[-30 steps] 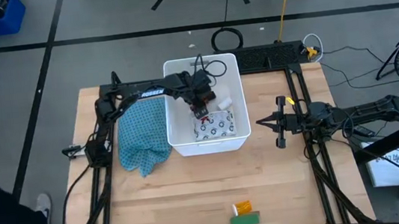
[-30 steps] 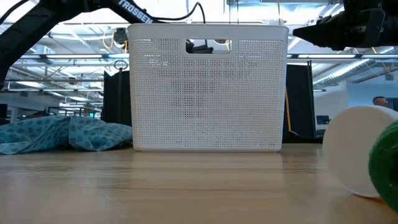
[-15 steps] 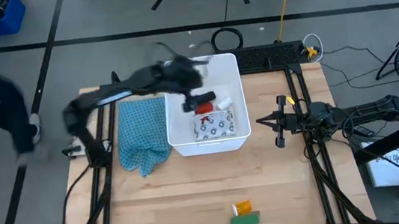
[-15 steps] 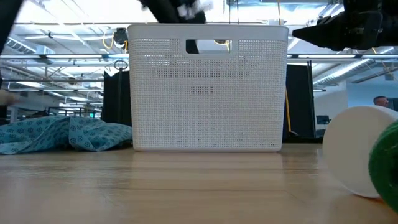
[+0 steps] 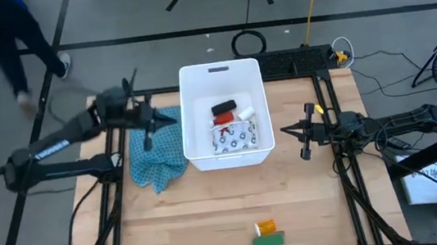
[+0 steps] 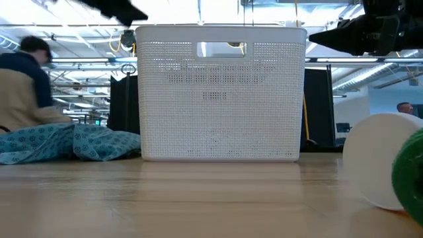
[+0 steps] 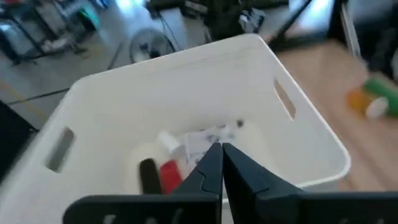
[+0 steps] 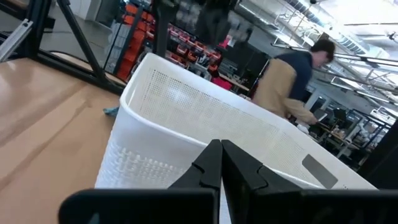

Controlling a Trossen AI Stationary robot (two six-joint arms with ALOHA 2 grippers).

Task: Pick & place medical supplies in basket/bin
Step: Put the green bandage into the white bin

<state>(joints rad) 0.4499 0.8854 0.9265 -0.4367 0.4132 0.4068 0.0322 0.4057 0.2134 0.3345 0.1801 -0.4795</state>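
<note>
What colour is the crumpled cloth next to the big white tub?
Teal, with a darker checked pattern. The crumpled cloth shows best in the high view, left of the white tub.

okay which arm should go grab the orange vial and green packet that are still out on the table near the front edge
Probably the right. The orange vial and green packet lie right of the table's middle, nearer the right tool, which waits shut beside the white tub. The left tool, also shut and empty, hangs over the teal cloth, farther away.

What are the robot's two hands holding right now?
Nothing. The left gripper is shut and empty above the teal cloth, beside the white bin. The right gripper is shut and empty too.
</note>
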